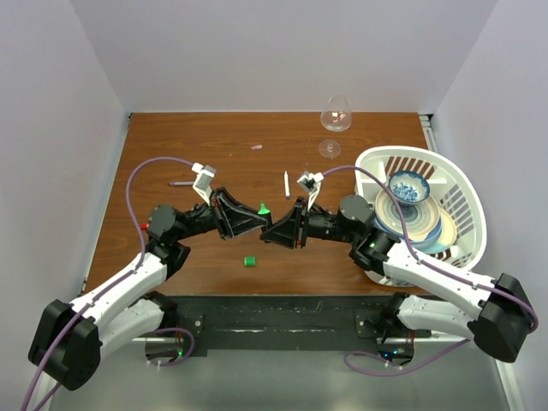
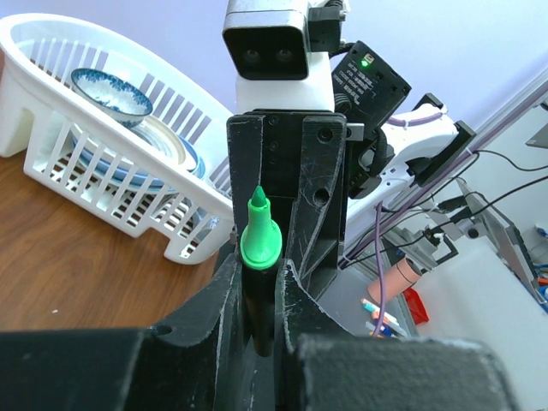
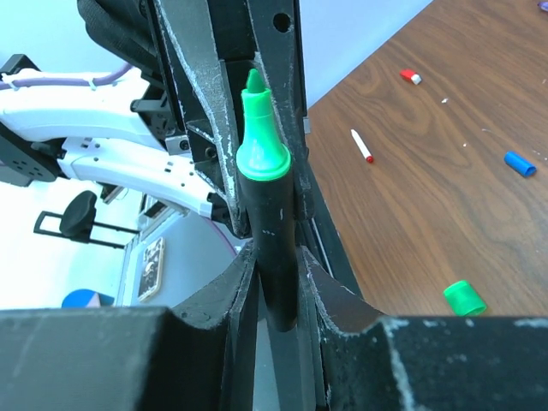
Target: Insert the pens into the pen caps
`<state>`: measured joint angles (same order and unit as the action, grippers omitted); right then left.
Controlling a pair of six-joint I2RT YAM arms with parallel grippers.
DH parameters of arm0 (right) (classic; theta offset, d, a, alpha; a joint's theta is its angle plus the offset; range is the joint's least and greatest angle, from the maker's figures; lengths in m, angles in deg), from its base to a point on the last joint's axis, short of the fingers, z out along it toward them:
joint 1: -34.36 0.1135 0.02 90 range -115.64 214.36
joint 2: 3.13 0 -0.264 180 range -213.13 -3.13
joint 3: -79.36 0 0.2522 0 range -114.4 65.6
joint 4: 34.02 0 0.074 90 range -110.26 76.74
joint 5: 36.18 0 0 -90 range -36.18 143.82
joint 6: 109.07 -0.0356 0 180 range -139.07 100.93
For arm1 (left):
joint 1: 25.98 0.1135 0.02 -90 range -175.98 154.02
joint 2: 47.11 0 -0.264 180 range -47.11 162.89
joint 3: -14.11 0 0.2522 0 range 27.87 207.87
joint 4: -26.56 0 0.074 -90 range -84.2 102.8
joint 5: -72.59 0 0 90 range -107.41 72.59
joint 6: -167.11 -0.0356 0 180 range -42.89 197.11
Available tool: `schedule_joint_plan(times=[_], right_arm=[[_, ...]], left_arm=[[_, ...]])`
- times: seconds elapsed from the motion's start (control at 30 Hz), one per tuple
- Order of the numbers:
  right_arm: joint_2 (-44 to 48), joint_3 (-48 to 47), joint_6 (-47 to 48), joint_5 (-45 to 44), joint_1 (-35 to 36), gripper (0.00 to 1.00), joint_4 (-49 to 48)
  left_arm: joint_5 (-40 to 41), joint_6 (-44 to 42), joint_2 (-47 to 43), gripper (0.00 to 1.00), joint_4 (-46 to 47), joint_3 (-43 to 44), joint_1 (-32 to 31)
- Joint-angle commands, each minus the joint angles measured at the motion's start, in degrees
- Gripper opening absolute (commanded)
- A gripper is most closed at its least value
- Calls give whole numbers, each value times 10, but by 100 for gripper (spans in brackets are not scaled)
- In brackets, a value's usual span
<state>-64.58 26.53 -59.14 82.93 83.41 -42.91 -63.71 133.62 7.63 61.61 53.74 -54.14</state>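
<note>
Left wrist and right wrist views showed left claw (image 2: 259,272) and right claw (image 3: 276,261) both pinching the black marker (image 2: 257,308) mid-air, likely a handoff, next needing one release and the green cap (image 3: 464,298) off the counter (image 3: 428,197).

The top camera looks steeply down from above and behind the arm bases, taking in the whole brown wooden table (image 1: 188,137). The two wrist cameras face each other at very close range and share the green-tipped black marker (image 2: 257,248) (image 3: 265,171), also seen small from above (image 1: 263,208).

Three pens (image 1: 286,183) (image 1: 180,182) (image 3: 274,231), four caps (image 3: 464,298) (image 3: 519,163) (image 3: 411,77) (image 1: 256,146), one glass (image 1: 336,116), one basket (image 1: 411,154).
</note>
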Motion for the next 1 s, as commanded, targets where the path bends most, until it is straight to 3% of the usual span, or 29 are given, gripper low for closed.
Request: schedule_joint_plan(times=[0.0, 0.07, 0.1, 0.17, 0.27, 0.33, 0.5, 0.8, 0.97], right_arm=[[19, 4, -11, 3, -1, 0, -16], [31, 4, -11, -10, -1, 0, -6], [36, 5, -10, -18, -1, 0, 1], [56, 1, 2, -52, -1, 0, 36], [77, -6, 20, -95, -2, 0, 96], [97, -10, 30, -136, -1, 0, 133], [123, -22, 48, -184, -1, 0, 185], [138, -24, 72, -216, -1, 0, 222], [157, -26, 92, -244, -1, 0, 255]], left_arm=[[31, -53, -17, 9, -53, 43, 3], [73, -90, -33, 24, -139, 61, 3], [89, -101, -38, 49, -169, 66, 3], [152, -119, -59, 73, -256, 81, 3], [271, -109, -78, 84, -386, 107, 3], [360, -79, -83, 84, -476, 123, 3], [459, 80, -80, 80, -617, 132, 0], [518, 305, -3, 69, -781, 160, -37], [537, 423, 48, 69, -853, 180, -80]])
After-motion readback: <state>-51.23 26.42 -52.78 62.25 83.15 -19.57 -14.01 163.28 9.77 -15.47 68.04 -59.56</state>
